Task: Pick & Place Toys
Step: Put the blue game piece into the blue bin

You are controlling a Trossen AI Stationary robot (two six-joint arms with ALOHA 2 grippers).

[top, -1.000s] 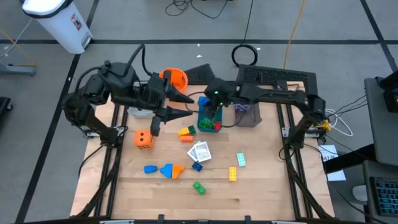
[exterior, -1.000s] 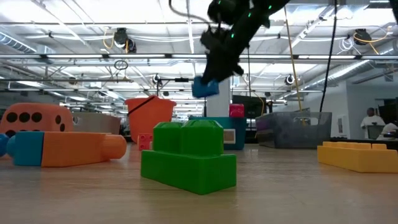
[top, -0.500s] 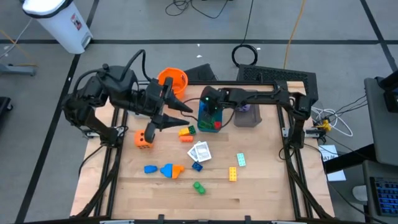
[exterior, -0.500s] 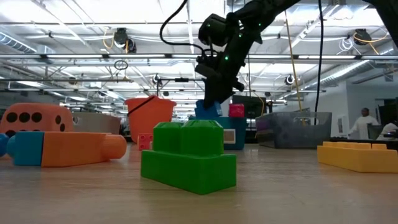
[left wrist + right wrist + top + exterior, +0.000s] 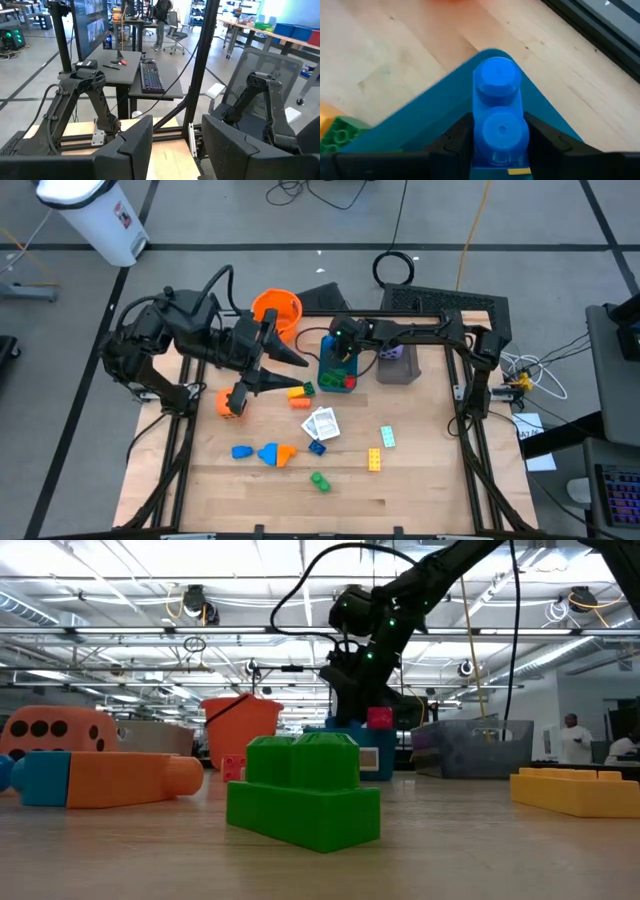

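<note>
My right gripper (image 5: 341,356) is shut on a blue two-stud brick (image 5: 497,107) and reaches down over the teal tray (image 5: 338,376), which holds red and green bricks. My left gripper (image 5: 272,368) hangs high above the table's left half, open, with nothing between its fingers (image 5: 177,145). Loose toys lie on the wood: an orange die (image 5: 229,404), yellow and green bricks (image 5: 300,391), white cards (image 5: 322,423), a blue-and-orange piece (image 5: 266,453), a green brick (image 5: 320,480) and a yellow brick (image 5: 373,460). My right gripper pinches the blue brick by its two long sides at the rear stud (image 5: 501,134), between its two fingers (image 5: 456,141). The fingers slant downward and lie along the brick, whose front stud (image 5: 496,80) sticks out ahead. The brick sits over the teal tray's corner (image 5: 445,100); whether it touches the tray I cannot tell.
An orange bucket (image 5: 277,310) stands at the far edge, left of the teal tray. A grey tray (image 5: 398,366) with a purple die (image 5: 392,352) stands right of it. Black frame rails (image 5: 470,395) run along both sides. People stand in the room behind.
My right gripper has come down with the blue brick from well above the table to the teal tray, tipping more steeply downward. The brick has stayed in the same hold.
</note>
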